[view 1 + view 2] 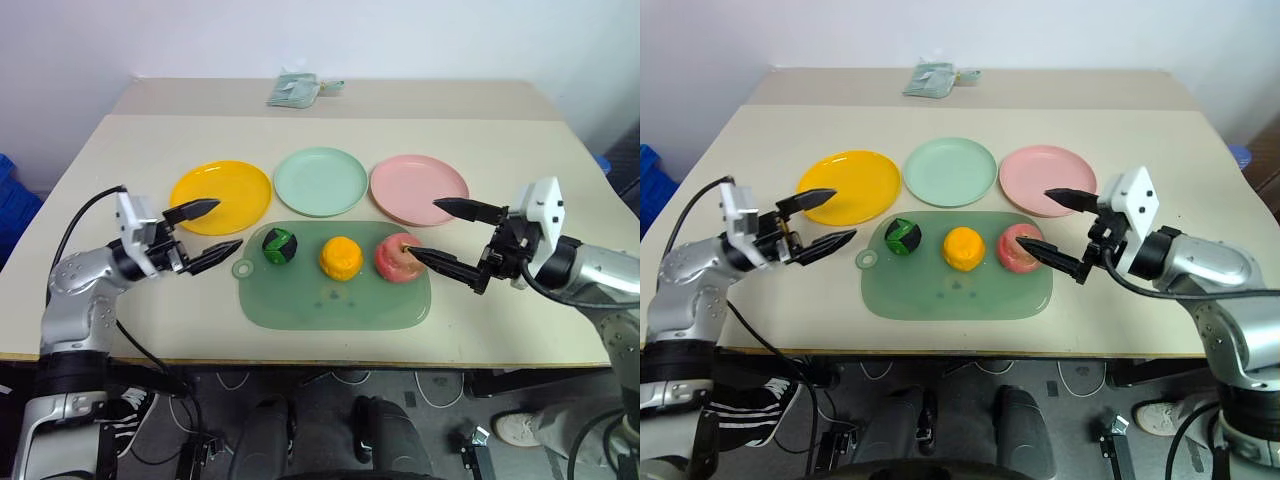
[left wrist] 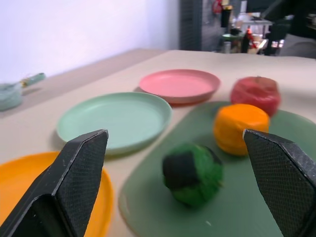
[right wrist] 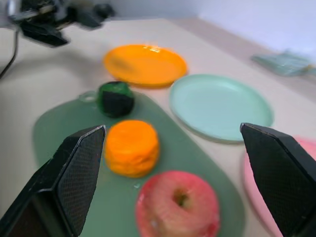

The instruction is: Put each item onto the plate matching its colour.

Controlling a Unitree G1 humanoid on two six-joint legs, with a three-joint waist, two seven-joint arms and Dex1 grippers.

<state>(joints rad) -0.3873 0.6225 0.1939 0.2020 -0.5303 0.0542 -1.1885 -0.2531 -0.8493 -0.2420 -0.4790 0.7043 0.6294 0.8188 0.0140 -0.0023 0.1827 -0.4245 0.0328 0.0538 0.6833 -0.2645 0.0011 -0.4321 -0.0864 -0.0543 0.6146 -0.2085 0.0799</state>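
Observation:
Three toy foods lie in a row on a green cutting mat (image 1: pixel 300 300): a dark green striped ball (image 1: pixel 280 245), an orange tangerine (image 1: pixel 341 257) and a pinkish-red apple (image 1: pixel 398 258). Behind the mat stand a yellow plate (image 1: pixel 235 190), a mint green plate (image 1: pixel 321 180) and a pink plate (image 1: pixel 419 188), all bare. My left gripper (image 1: pixel 215 232) hovers open just left of the mat, pointing toward the ball. My right gripper (image 1: pixel 440 232) is open too, its lower finger reaching the apple's right side.
A small pale green packet (image 1: pixel 294 90) lies at the table's far edge. Bare tabletop (image 1: pixel 520 140) stretches around the plates and in front of the mat. A blue bin (image 1: pixel 12 195) stands off the table's left side.

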